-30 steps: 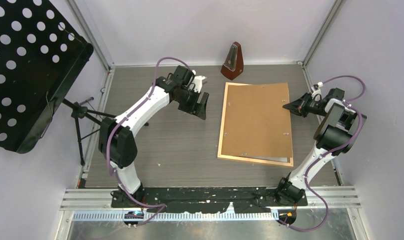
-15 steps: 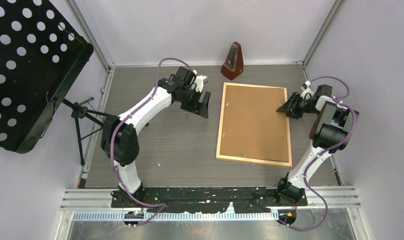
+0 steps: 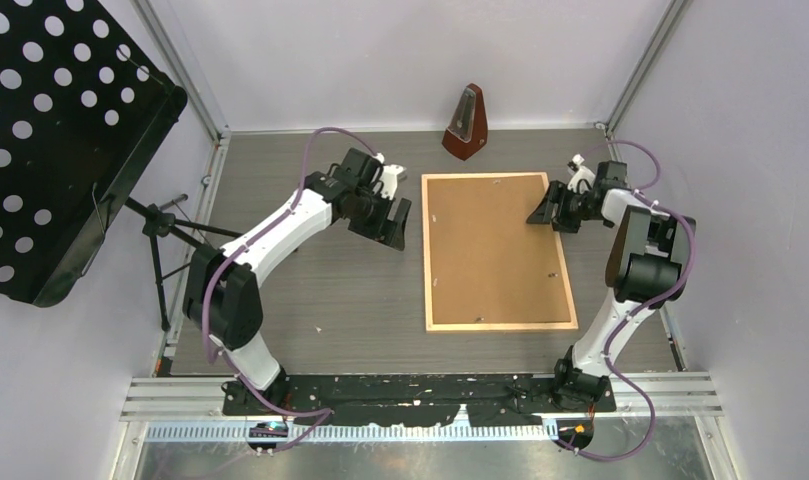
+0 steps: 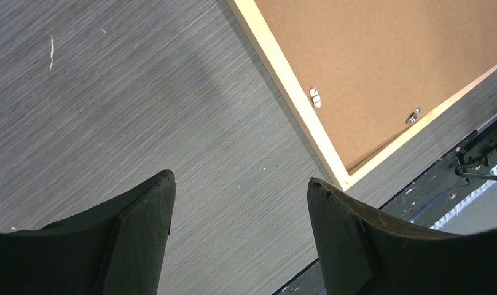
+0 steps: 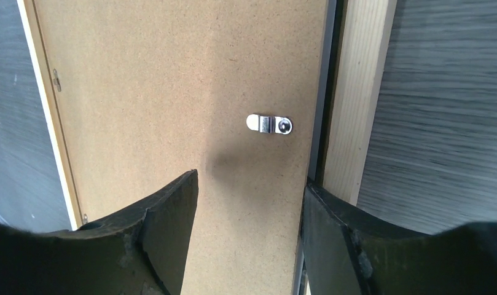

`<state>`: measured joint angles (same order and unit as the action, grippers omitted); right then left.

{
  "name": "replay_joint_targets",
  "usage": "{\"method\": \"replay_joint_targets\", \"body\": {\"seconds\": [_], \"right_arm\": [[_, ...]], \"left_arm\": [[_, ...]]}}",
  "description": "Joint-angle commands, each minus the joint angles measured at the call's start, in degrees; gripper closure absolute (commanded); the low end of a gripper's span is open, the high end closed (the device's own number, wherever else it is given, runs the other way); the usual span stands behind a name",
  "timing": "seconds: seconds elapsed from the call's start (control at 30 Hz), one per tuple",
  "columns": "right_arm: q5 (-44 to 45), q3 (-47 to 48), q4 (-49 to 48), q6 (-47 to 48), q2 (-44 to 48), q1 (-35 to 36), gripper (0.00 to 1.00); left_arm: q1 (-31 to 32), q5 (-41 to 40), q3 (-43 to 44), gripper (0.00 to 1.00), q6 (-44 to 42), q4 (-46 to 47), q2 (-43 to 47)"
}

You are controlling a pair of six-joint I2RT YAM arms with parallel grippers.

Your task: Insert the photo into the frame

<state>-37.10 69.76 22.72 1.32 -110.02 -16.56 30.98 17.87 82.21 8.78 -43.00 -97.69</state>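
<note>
The light-wood frame [image 3: 426,260] lies face down right of the table's middle, its brown backing board [image 3: 495,250] set flat inside the moulding. The photo is hidden. My right gripper [image 3: 540,208] hovers open over the frame's far right edge. In the right wrist view its fingers straddle the board [image 5: 172,92] beside the moulding [image 5: 356,92], below a metal clip [image 5: 269,123], holding nothing [image 5: 250,179]. My left gripper [image 3: 395,228] is open above bare table left of the frame. The left wrist view shows its empty jaws [image 4: 241,179] and the frame's near corner [image 4: 295,104].
A brown metronome [image 3: 467,122] stands at the back, just beyond the frame. A black perforated music stand [image 3: 60,130] on a tripod [image 3: 165,225] fills the left side. Walls close in the table on three sides. The arms' black base strip [image 3: 420,395] runs along the near edge.
The right gripper opened and moved left and down. The frame slid left and squared up, and the skewed backing board dropped flat into it. The left gripper shifted slightly left.
</note>
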Motion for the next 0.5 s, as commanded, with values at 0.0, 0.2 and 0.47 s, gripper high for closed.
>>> {"method": "replay_joint_targets", "body": {"seconds": [0.0,0.2,0.47], "right_arm": [[3.22,-4.44,1.61,2.67,1.93,4.4,0.33],[3.94,-6.34,0.93,1.63,3.35,8.3,0.3],[6.16,-6.82,0.55,1.2,6.94,10.0,0.26]], "left_arm": [[-0.72,-2.44,-1.53,0.23,-1.03,2.71,3.22],[-0.85,-6.63,-2.3,0.19,-1.36,2.52,4.01],[-0.84,-7.69,-3.96,0.15,-1.39,3.32,4.67]]}}
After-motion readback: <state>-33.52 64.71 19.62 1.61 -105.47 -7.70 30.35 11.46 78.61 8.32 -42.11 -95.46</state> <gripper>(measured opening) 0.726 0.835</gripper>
